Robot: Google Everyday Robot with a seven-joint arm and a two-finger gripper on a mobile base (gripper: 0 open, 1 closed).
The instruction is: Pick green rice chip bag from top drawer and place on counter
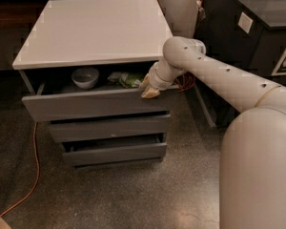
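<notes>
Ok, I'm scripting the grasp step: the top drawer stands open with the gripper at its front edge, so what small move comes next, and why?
Probably keep the gripper on the front edge of the dark grey top drawer and pull the drawer further open, to uncover more of the crumpled green chip bag. The bag lies only partly exposed right of a round grey bowl, close to the gripper but not under it.

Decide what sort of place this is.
Probably an office kitchenette: a white counter, a bowl and green bag in the open top drawer, the gripper at its front edge.
</notes>
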